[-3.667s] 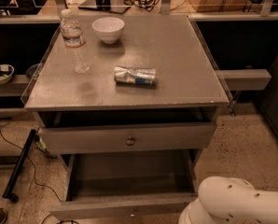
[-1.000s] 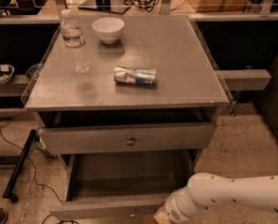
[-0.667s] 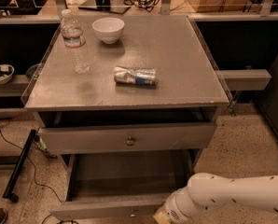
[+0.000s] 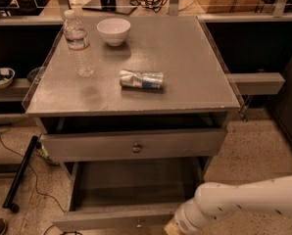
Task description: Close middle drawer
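The middle drawer (image 4: 117,217) is pulled far out at the bottom of the camera view. It has a low grey front with a small knob (image 4: 138,224) and a bare grey inside (image 4: 136,180). Above it, a taller-fronted drawer (image 4: 87,146) with a bigger knob (image 4: 137,147) stands slightly open. My white arm (image 4: 244,199) reaches in from the lower right. My gripper (image 4: 169,229) is at the bottom edge, just right of the middle drawer's knob and at its front panel, mostly cut off by the frame.
On the cabinet top (image 4: 195,67) stand a water bottle (image 4: 77,43) and a white bowl (image 4: 113,31), and a crushed can (image 4: 141,79) lies there. A black pole (image 4: 19,175) and cables lie on the floor at the left. Shelves (image 4: 256,82) flank the cabinet.
My arm has reached leftward from the lower right corner to the middle drawer's front. Over the last second it has barely moved. The drawers stand as before.
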You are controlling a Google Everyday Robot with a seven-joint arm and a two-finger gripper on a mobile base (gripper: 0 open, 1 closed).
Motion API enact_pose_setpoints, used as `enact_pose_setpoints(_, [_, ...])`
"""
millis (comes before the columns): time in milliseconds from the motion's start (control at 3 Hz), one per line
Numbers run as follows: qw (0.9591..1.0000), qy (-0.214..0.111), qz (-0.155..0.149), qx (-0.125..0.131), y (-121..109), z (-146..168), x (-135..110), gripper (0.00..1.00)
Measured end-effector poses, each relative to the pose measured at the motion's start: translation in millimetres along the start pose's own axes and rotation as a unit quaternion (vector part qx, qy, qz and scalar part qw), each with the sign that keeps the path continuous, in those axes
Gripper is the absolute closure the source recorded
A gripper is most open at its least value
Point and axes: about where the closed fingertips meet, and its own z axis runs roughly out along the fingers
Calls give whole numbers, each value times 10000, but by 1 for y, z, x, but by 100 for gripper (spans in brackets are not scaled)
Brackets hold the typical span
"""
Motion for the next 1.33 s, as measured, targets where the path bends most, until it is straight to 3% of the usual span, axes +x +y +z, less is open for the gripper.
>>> enact_pose_setpoints(333, [10000, -56, -56, 12, -3, 6, -16, 100])
enact_pose_setpoints(1000, [9999, -95, -98, 3, -1, 7, -20, 100])
enact_pose_setpoints(1333, [9995, -288, 67, 107, 9, -12, -10, 100])
